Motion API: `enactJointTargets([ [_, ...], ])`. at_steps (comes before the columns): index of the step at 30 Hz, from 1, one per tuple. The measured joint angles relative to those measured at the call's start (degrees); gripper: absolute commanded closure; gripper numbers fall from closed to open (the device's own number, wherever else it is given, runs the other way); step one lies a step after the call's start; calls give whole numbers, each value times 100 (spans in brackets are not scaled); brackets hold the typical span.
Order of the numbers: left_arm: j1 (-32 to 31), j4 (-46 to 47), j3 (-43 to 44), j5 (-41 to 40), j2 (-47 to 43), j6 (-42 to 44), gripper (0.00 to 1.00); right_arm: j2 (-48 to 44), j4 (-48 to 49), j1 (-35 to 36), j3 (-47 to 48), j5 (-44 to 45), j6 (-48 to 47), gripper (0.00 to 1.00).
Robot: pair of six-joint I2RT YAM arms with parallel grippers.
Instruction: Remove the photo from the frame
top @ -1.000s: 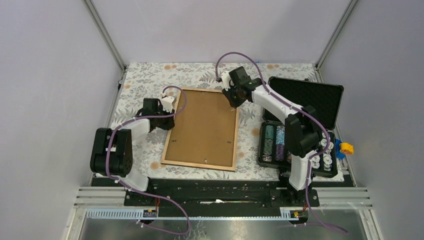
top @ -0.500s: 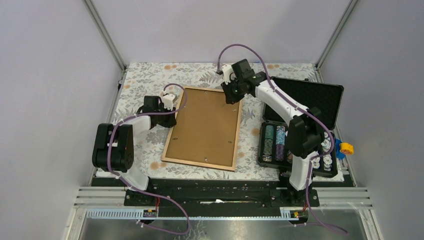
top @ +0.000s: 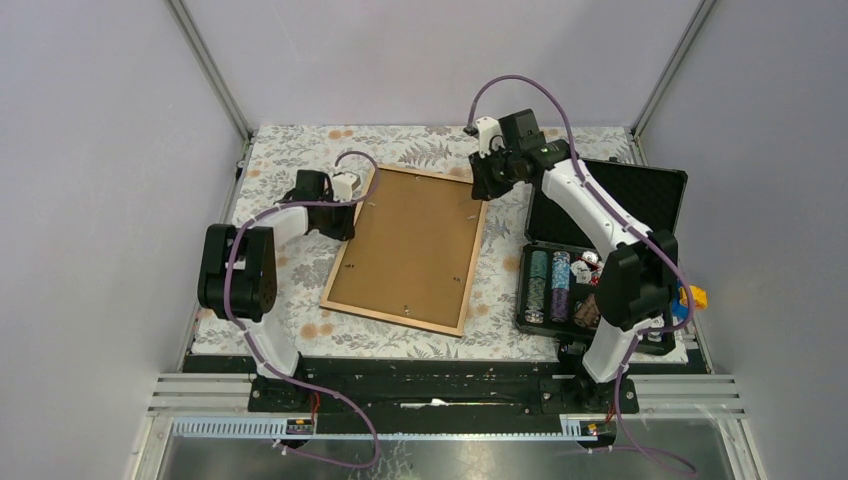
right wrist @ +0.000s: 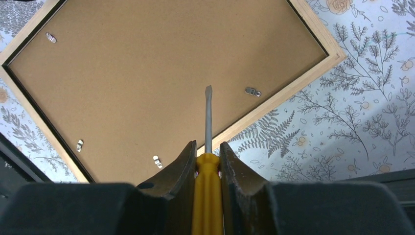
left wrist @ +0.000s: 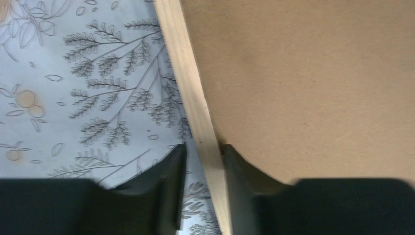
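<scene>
Two pincers, both full: left pincer point(left wrist: 203, 152) clamps the wood rim of the face-down brown-backed frame point(top: 410, 250), right pincer point(right wrist: 207, 152) just swung its yellow-handled screwdriver point(right wrist: 208, 117) out to the far corner, photo still hidden inside.

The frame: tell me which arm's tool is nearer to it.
Left. The left tool straddles the left edge of the frame, one finger on each side. The right tool, clamped on a yellow-handled screwdriver, hangs above the far right corner, clear of it.
</scene>
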Motion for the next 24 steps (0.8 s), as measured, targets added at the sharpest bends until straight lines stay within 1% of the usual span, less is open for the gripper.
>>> enactJointTargets([
  [1,-2,-85,98,-66,42,52,48,-35,-2,-44,-28,-26,15,100],
  [2,-2,-197,210,-181,85,98,43,-72,-13,-85,-55,-66,35,100],
  [4,11,-376,354,-363,116,188,37,-133,-17,-153,-94,-125,83,100],
  [6,7,-566,468,-487,103,225,35,-181,-20,-223,-122,-214,129,100],
  [10,-111,-868,595,-595,-175,221,35,-299,-20,-433,-181,-334,219,100],
  [13,-474,-990,595,-584,-662,184,36,-396,-22,-608,-219,-389,262,100],
  [15,-999,-1001,599,-555,-1001,83,33,-428,-17,-719,-219,-398,295,100],
  [18,-1821,-944,664,-433,-1176,-205,32,-444,-17,-887,-219,-470,372,100],
  [21,-2645,-804,776,-533,-1073,-702,32,-444,-17,-1054,-219,-549,472,100],
  [24,-3353,-647,1075,-870,-684,-1191,35,-455,-17,-1143,-219,-553,522,100],
])
